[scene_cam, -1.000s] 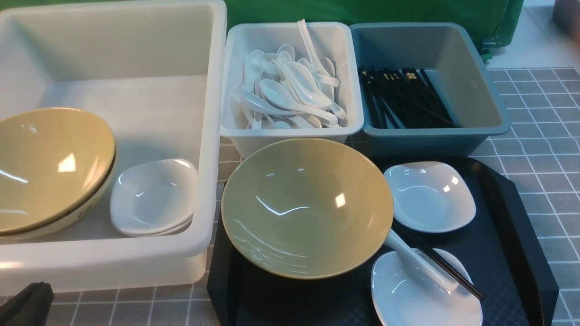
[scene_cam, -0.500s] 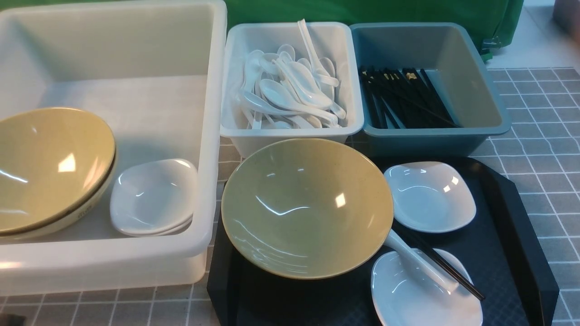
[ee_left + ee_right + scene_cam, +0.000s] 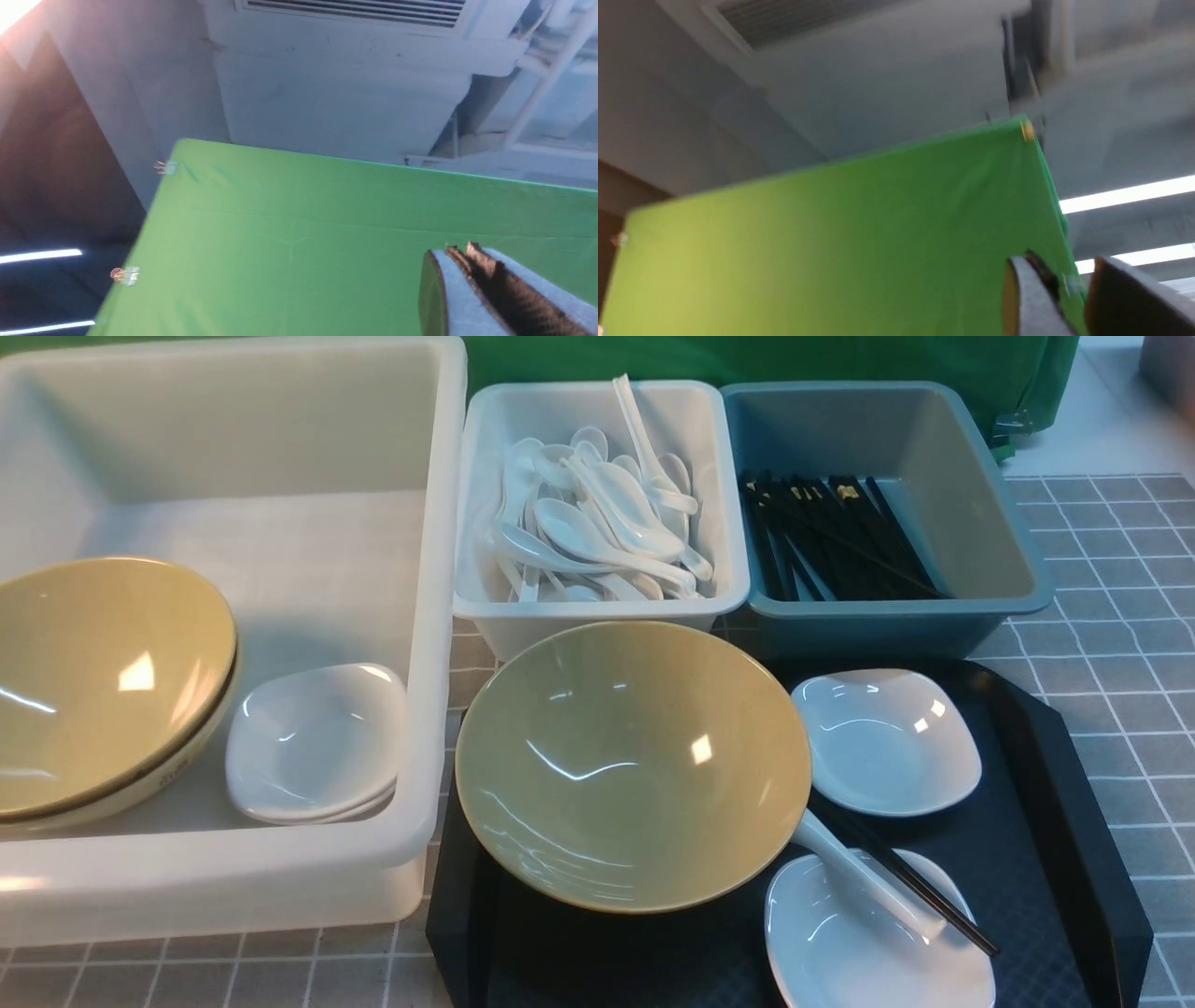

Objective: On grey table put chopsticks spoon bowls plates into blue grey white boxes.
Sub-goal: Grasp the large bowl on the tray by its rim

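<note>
I saw left gripper [image 3: 460, 249] fingers pressed together, empty, against green backdrop [image 3: 327, 233]. Right gripper [image 3: 1059, 261] fingers narrowly apart, nothing between. On grey table [image 3: 1120, 616], black tray [image 3: 1036, 859] carried bowl [image 3: 632, 765], far plate [image 3: 885, 742], near plate [image 3: 840, 961]; spoon [image 3: 864, 875] and chopsticks [image 3: 920, 891] lay across near plate. White tub [image 3: 439, 616] held stacked bowls [image 3: 103, 681], stacked plates [image 3: 313, 742]; grey-white box [image 3: 597, 609] spoon pile [image 3: 597, 523]; blue box [image 3: 868, 635] chopstick bundle [image 3: 831, 541].

The bowl [image 3: 632, 765] is yellowish-beige, plates [image 3: 885, 742] white, tray [image 3: 1036, 840] black, table [image 3: 1120, 644] grey with white grid.
</note>
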